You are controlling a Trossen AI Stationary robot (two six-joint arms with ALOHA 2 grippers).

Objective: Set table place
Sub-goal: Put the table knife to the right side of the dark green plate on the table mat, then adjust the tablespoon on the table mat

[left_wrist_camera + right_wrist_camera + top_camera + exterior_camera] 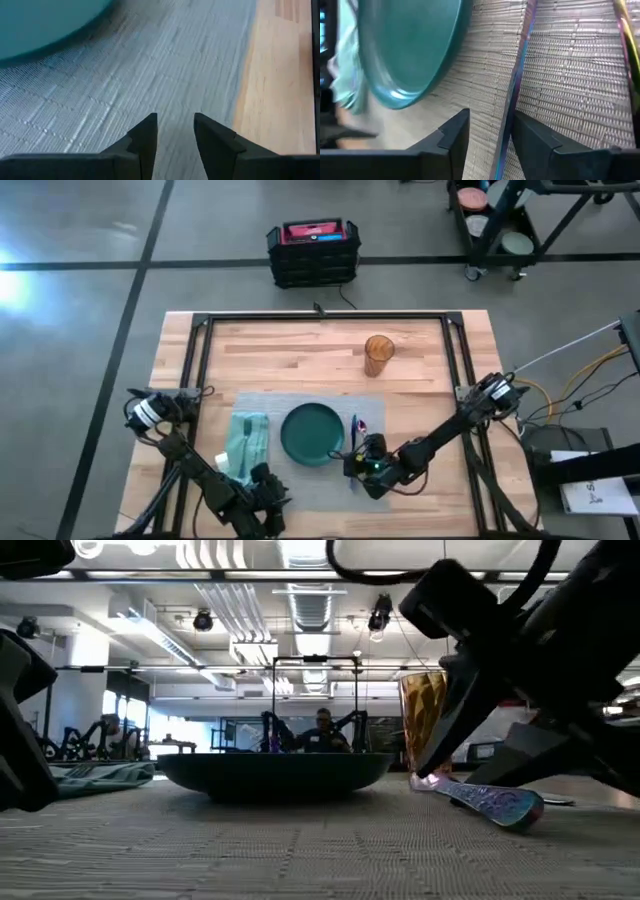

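A: Status, outward from the plate (311,432)?

B: Just right: iridescent utensil (512,100) between parted right gripper (487,131) fingers, unclamped. Left: napkin (247,442); left gripper (173,131) apart, empty. All on placemat (330,480).

A: Remaining?

B: Amber cup (378,355), off on table (280,350).

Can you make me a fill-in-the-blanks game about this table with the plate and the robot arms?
1. The dark green plate sits on the grey ____.
2. The amber glass stands on the bare wooden ____.
3. The teal napkin lies on the plate's ____ side in the high view.
4. The right end effector has a shiny piece of ____ between its fingers.

Missing words: placemat; table; left; cutlery
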